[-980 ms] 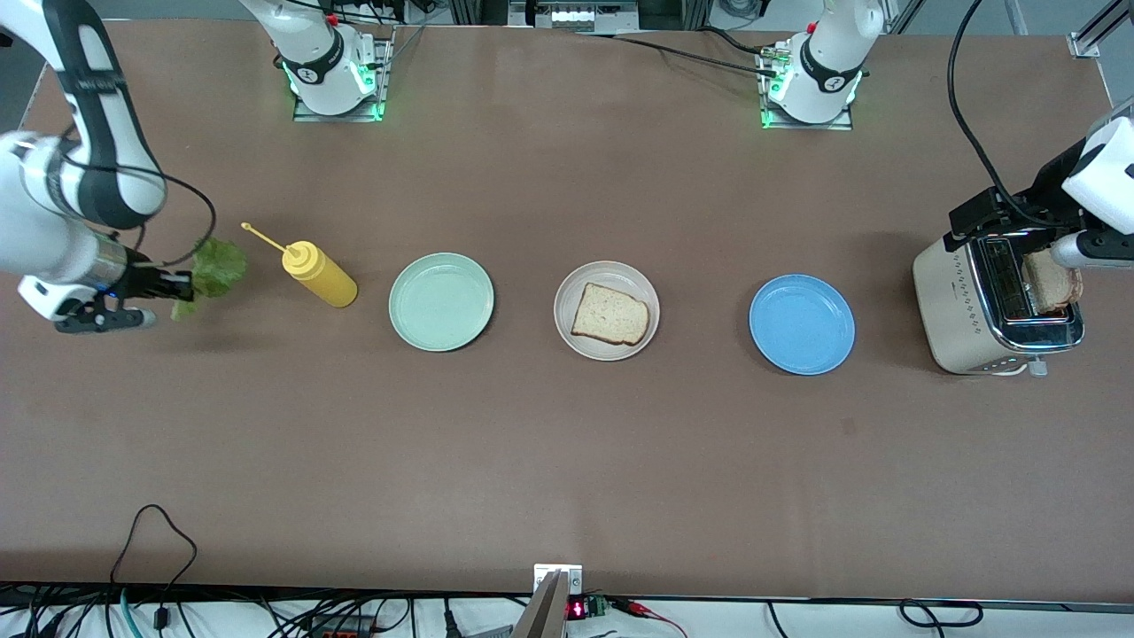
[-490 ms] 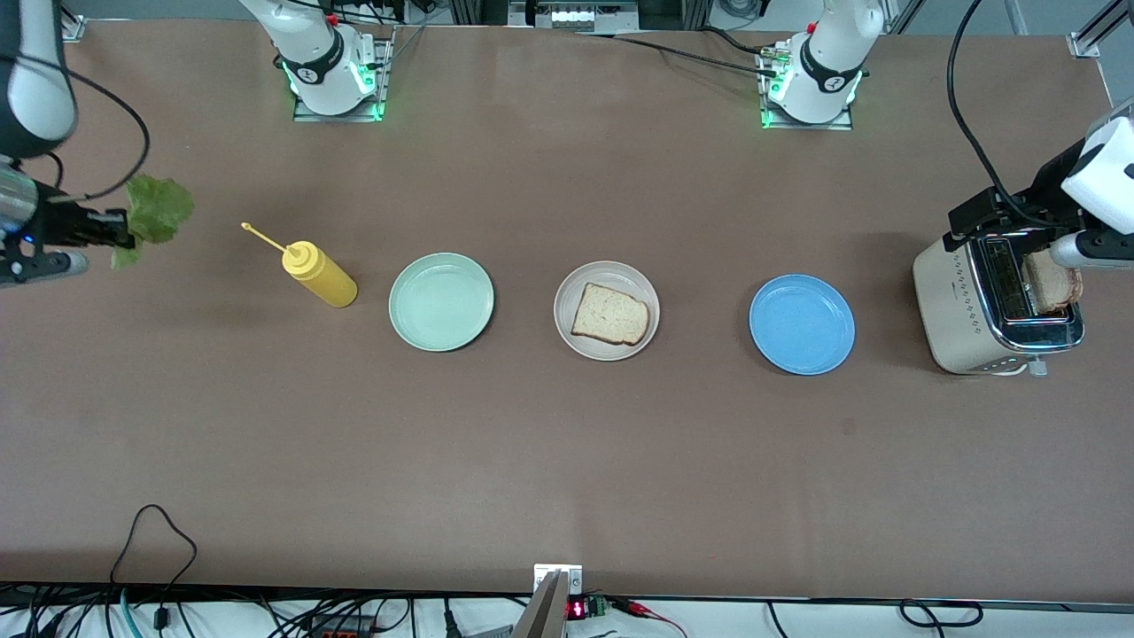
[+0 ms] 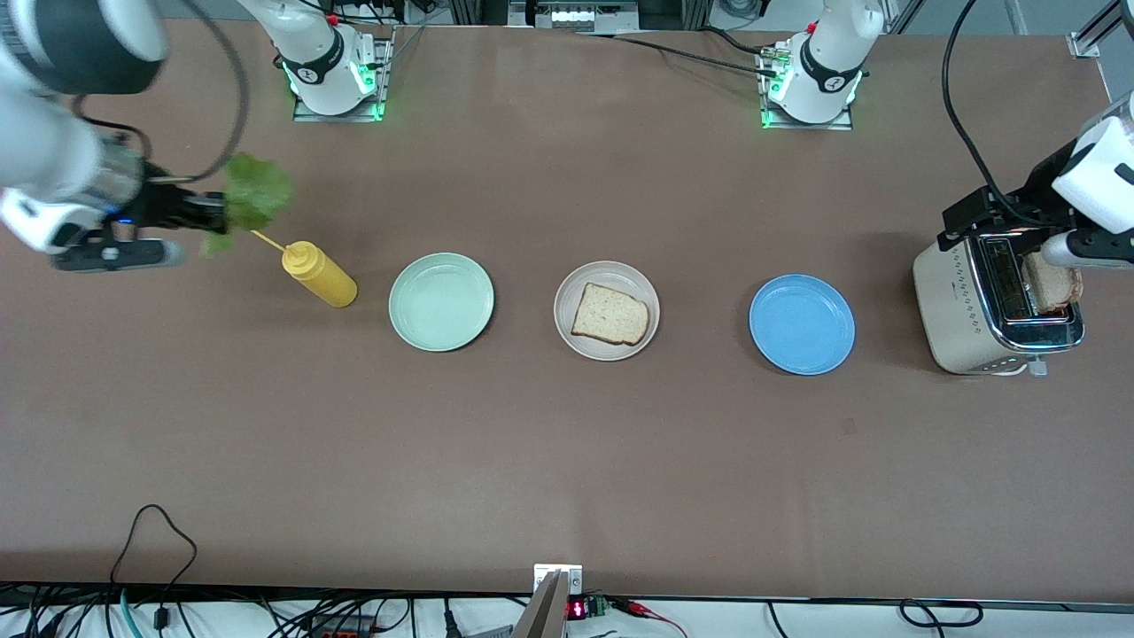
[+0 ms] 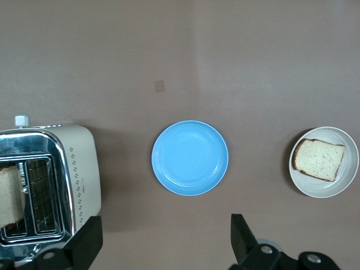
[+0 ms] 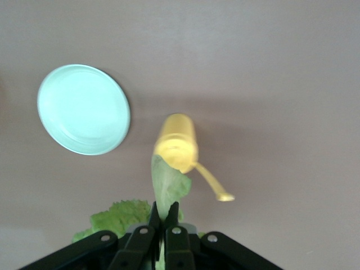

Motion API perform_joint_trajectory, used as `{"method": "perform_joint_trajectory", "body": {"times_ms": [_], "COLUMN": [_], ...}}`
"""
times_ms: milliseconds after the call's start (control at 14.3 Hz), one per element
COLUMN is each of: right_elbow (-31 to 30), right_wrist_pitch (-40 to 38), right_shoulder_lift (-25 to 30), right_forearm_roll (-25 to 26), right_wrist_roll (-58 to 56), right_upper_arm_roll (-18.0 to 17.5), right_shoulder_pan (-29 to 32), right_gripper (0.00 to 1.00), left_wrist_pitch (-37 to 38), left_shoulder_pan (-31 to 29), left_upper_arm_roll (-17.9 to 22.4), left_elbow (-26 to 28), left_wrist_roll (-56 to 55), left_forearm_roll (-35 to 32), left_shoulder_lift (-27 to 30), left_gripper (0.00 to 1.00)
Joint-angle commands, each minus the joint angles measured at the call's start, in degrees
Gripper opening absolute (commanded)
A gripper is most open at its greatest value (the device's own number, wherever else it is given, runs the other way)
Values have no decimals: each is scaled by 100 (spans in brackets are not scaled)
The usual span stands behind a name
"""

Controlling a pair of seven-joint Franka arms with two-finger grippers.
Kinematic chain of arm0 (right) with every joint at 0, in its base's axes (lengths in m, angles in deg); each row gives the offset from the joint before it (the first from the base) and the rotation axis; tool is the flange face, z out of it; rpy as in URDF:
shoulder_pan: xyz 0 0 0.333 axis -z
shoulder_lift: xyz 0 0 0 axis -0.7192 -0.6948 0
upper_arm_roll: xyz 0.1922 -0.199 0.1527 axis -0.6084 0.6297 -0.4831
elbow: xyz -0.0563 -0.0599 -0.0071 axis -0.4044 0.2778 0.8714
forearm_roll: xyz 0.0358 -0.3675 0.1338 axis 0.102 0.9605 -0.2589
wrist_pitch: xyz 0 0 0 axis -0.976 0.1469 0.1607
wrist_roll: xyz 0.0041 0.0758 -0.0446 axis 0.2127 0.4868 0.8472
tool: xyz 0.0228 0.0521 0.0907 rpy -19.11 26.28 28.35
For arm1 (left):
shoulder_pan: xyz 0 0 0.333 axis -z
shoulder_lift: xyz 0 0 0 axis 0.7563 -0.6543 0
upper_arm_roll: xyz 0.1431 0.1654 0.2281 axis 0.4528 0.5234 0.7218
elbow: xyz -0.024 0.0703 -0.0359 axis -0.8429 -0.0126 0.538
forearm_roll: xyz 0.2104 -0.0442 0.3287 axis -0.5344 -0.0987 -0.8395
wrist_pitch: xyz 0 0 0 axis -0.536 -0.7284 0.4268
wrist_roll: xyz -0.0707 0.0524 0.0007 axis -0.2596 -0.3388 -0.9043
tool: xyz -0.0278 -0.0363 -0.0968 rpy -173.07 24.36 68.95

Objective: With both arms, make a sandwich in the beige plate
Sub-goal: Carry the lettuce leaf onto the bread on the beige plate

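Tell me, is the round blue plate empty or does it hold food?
Empty. The round blue plate shows only bare blue surface in the front and left wrist views.

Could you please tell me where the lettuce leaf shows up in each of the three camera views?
Front view: lettuce held up in the right gripper, above the yellow bottle.
Left wrist view: not in it.
Right wrist view: lettuce pinched between the fingers, overlapping the bottle.
Shared landmark: the bottle, in both views that show the lettuce.

A yellow squeeze bottle (image 3: 319, 273), mint green plate (image 3: 440, 301), blue plate (image 3: 802, 323) and what looks like a toaster (image 3: 992, 306) sit in a row.
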Motion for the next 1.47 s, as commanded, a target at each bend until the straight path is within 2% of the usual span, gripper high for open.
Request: {"method": "perform_joint_trajectory", "body": {"times_ms": [0,280,490,700,980,1121,1261,1401], "right_elbow": [166,166,166,166,175,227,638,973], "right_wrist_pitch": [275,1364,2243,3104,3931,4668,4943,4944], "right_shoulder_lift": [-364,-926,-1409,-1901,-2420,-2701,-3131,-3448], "right_forearm_roll": [-109,-294,-294,-294,-373,-837,-1075,-1059], "right_wrist_roll": [1272,3732,5375,6810,8094,8640,9088,9309], "right_upper_arm_roll": [10,10,10,10,1,1,1,1], "right_shoulder_pan": [-610,-1656,-2412,-2879,-3266,-3407,-3547,-3697], "right_gripper": [0,0,0,0,0,0,0,0], "left_wrist_pitch": [46,126,143,161,170,187,187,187], "left_shoulder_pan": [7,-72,-99,-510,-398,-424,-468,-468], "left_upper_arm_roll": [33,33,16,-413,-389,-389,-424,-433], "left_elbow": [-40,-22,249,320,320,320,320,320], "left_wrist_roll": [94,94,94,94,85,85,85,85], "left_forearm_roll": [-108,-108,-108,-108,-108,-108,-108,-108], "left_shoulder_lift": [10,27,229,291,291,300,318,318], "left_gripper": [100,100,100,100,100,100,100,100]}}
